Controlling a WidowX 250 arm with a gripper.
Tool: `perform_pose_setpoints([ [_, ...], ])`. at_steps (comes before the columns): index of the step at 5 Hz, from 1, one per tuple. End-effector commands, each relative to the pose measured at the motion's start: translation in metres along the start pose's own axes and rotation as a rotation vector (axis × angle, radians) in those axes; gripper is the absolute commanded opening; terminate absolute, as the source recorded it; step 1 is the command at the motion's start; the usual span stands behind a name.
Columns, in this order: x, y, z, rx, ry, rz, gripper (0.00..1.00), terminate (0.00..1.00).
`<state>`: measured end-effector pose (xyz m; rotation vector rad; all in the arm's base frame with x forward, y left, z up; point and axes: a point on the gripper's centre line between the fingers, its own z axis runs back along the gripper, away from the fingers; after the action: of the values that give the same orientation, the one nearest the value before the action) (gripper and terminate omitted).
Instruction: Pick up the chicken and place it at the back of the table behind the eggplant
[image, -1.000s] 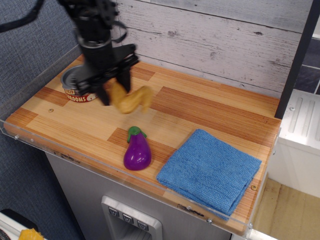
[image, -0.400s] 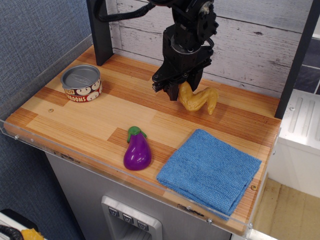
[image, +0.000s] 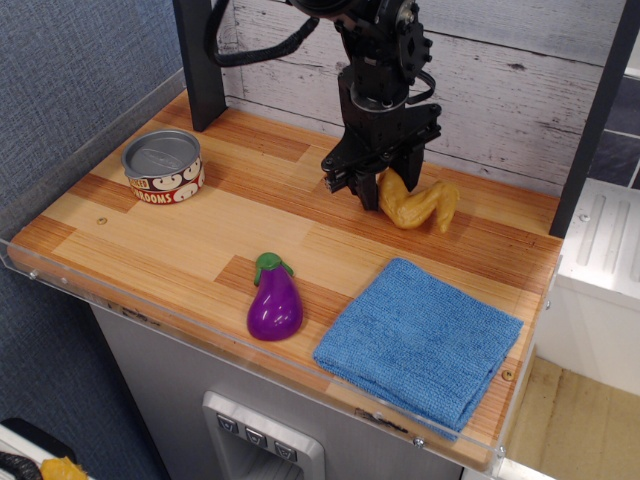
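Gripping chicken (image: 418, 203) in closed end effector (image: 378, 182), long axis left-right, far-right tabletop (image: 150, 240); eggplant (image: 274, 303) near, apart.

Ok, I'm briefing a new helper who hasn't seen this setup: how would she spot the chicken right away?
Look at the wooden table and go to its back edge by the grey plank wall, right of the middle. There the gripper holds the chicken. It is the only golden-yellow, bent piece; the eggplant is purple, the cloth blue.
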<state>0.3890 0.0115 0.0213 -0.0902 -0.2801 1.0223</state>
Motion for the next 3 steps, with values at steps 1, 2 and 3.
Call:
perform_pose_setpoints([
  [1, -0.003, -0.014, 0.006, 0.049, -0.047, -0.044, 1.00, 0.00],
  [2, -0.001, -0.011, 0.009, 0.117, -0.057, -0.068, 1.00, 0.00],
  [3, 0.003, -0.010, 0.018, 0.068, -0.035, -0.058, 1.00, 0.00],
])
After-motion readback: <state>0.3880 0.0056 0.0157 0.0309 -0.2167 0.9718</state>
